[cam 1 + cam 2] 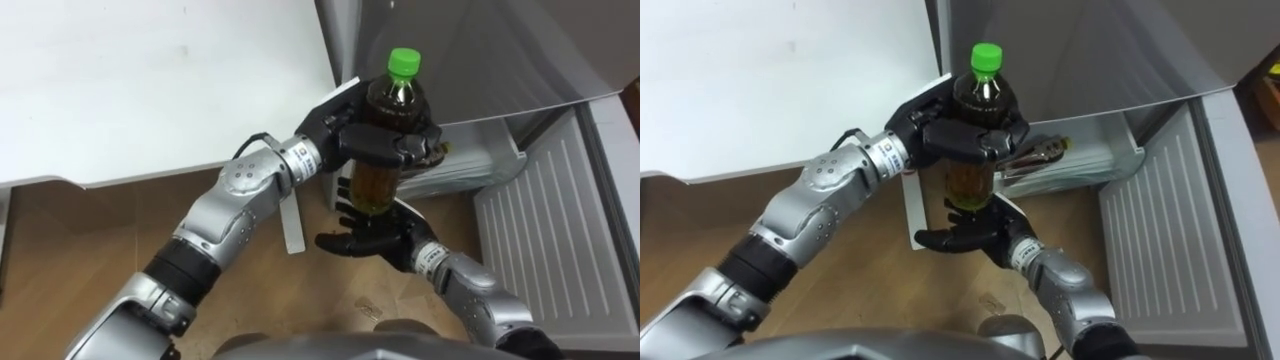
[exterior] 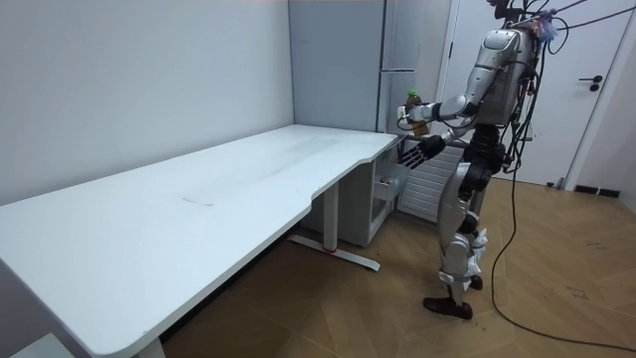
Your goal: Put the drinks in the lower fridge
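We can read no text, number or sign anywhere; any print on the bottle (image 1: 398,96) is too small or hidden under the left hand (image 1: 372,146).

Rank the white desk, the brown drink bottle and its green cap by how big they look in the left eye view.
1. The white desk: largest, though the picture's edge cuts it off.
2. The bottle: next, partly hidden by the left hand gripping it.
3. The green cap: smallest.
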Tool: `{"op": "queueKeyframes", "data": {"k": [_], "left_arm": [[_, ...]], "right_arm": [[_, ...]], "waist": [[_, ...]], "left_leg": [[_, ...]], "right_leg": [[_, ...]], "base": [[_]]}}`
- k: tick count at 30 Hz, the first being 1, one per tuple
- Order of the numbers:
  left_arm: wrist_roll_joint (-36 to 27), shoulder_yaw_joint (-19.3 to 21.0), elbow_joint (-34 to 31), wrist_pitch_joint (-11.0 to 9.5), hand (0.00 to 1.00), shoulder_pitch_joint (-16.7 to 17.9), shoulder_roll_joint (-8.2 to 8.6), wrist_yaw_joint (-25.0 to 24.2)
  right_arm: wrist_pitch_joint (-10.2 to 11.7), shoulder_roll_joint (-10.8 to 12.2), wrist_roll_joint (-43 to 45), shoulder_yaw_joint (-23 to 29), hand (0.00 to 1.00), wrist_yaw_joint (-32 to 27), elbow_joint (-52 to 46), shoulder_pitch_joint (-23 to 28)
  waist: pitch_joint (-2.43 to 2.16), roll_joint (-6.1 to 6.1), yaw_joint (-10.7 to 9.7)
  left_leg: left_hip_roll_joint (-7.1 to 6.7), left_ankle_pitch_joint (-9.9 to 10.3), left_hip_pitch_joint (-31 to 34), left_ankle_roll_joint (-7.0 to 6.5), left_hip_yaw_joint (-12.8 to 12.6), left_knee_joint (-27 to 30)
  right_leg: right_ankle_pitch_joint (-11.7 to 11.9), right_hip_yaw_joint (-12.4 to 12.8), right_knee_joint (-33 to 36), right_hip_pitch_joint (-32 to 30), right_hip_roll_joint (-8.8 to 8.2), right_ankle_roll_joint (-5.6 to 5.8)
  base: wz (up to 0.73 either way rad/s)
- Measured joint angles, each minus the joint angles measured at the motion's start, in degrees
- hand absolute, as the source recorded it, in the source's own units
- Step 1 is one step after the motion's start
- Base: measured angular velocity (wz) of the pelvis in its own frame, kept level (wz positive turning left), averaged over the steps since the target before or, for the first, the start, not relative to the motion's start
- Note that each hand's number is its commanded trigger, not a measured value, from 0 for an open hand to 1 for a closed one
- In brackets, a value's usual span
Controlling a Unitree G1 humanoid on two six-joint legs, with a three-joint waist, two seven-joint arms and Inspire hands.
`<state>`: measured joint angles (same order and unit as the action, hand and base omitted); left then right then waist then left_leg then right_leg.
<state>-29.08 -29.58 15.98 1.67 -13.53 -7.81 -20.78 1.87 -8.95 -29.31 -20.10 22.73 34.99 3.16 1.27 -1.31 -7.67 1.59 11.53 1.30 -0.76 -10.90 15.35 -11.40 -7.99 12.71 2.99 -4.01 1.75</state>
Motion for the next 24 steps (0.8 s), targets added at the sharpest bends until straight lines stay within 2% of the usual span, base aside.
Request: {"op": "queueKeyframes", "data": {"k": [6, 10, 13, 19, 24], "left_arm": [[-0.02, -0.13, 2.97, -0.53, 1.0, 0.54, -0.1, 0.11], [-0.02, -0.18, 3.94, -2.08, 1.0, 0.77, -0.1, 0.17], [-0.03, -0.19, 4.28, -2.44, 1.0, 0.84, -0.1, 0.15], [0.23, -0.16, 4.8, -3.53, 1.0, 1.01, -0.14, 0.15], [7.06, -0.57, 7.13, -4.08, 1.0, 1.06, -0.18, 0.1]], "right_arm": [[0.13, -0.31, -2.67, -1.19, 0.0, 0.03, -0.05, -0.01], [0.16, -0.32, -2.67, -1.21, 0.0, 0.04, -0.09, 0.0], [0.16, -0.41, -2.67, -1.21, 0.0, 0.04, -0.11, 0.0], [0.24, -0.45, -2.65, -1.15, 0.0, 0.14, -0.58, 0.07], [1.17, -0.99, -2.65, -1.15, 0.0, 1.53, -6.19, 1.67]], "waist": [[0.06, 0.08, -0.01], [0.24, 0.24, -0.04], [0.25, 0.21, -0.07], [0.41, -0.29, -0.08], [0.29, -0.67, -0.21]], "left_leg": [[0.01, 0.02, 0.1, 0.01, -0.02, 0.0], [0.04, 0.03, 0.14, 0.02, -0.04, -0.04], [0.06, 0.03, 0.16, 0.03, -0.05, -0.03], [0.05, 0.03, 0.24, 0.03, -0.22, -0.08], [0.06, 0.02, 0.92, 0.03, -0.19, 0.38]], "right_leg": [[0.0, -0.03, 0.02, -0.08, 0.02, 0.0], [0.0, -0.16, 0.05, -0.17, 0.05, 0.0], [0.0, -0.21, 0.05, -0.17, 0.08, 0.0], [0.0, -0.09, 0.2, -0.58, 0.07, 0.0], [0.03, -0.15, 0.18, -1.0, 0.06, -0.02]], "base": [[0.0], [0.0], [0.0], [-0.01], [0.0]]}}
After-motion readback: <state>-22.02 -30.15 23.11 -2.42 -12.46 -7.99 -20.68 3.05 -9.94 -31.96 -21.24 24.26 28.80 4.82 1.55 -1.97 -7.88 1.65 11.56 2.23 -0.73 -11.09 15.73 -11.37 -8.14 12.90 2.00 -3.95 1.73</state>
